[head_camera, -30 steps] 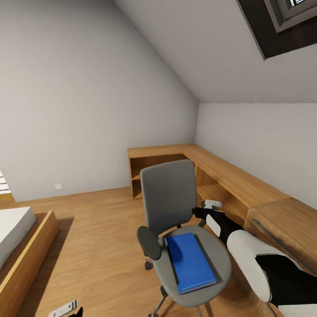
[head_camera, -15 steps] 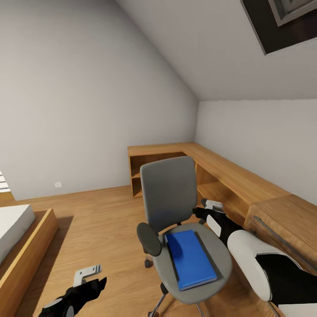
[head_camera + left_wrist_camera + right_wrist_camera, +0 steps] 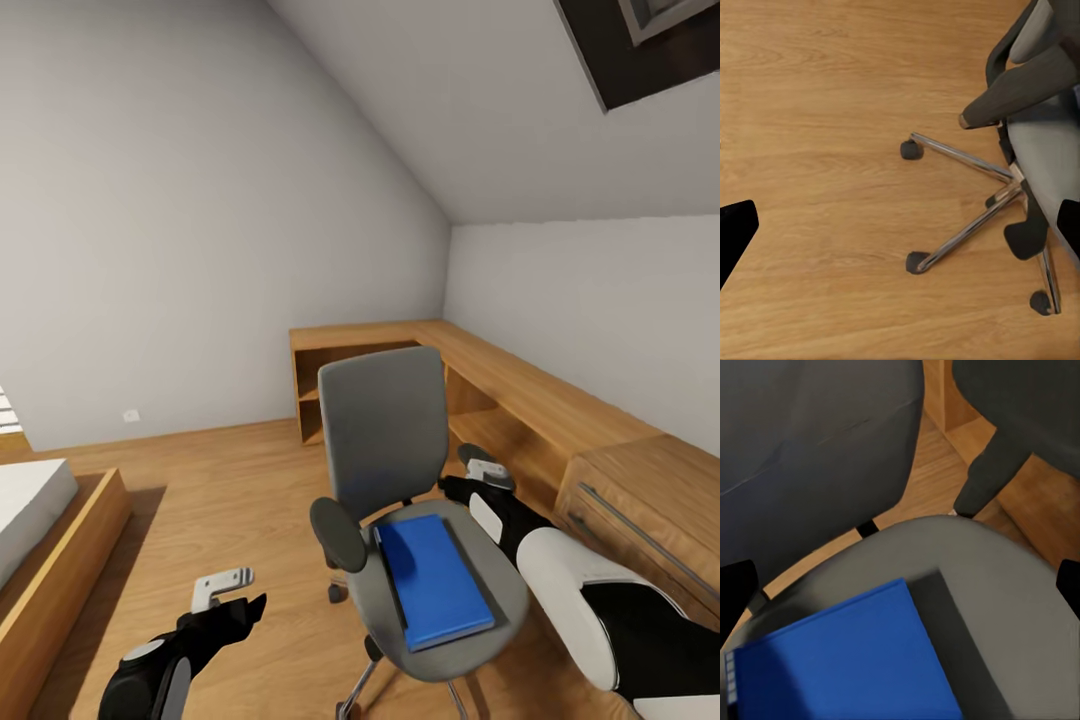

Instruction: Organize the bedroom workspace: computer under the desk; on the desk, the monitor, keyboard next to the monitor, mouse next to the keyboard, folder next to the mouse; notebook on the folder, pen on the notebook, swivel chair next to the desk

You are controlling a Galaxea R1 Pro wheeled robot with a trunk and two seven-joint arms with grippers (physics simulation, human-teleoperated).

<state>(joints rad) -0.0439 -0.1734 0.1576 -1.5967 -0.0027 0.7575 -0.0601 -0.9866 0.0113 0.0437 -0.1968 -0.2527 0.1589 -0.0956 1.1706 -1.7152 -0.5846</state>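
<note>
The blue folder (image 3: 435, 583) lies flat on the seat of the swivel chair (image 3: 385, 440), with a strip of something dark, maybe the notebook, peeking out along its far side; I can't tell for sure. The right claw (image 3: 486, 470) hangs just beside the chair's far armrest, above the seat's back corner, and from its wrist camera the two dark tips sit at opposite edges of the frame with the folder (image 3: 840, 660) between them, so it looks spread wide and gripping nothing. The left claw (image 3: 228, 583) hovers over bare plank floor, well apart from the chair on the armrest side nearest it; its wrist camera looks down on the chair's metal star base (image 3: 971, 202), tips likewise wide apart, empty.

What worries me is that chair. It stands on castors, so any sideways shove from the right arm against the armrest or backrest could roll or spin it, carrying the folder off from under the claw. The folder lies flush on soft padding, so there is little edge to get under; a claw coming straight down may only press it into the cushion or skid it toward the seat's front rim and onto the floor. If the dark thing is a separate item, a careless pinch might drag both.
</note>
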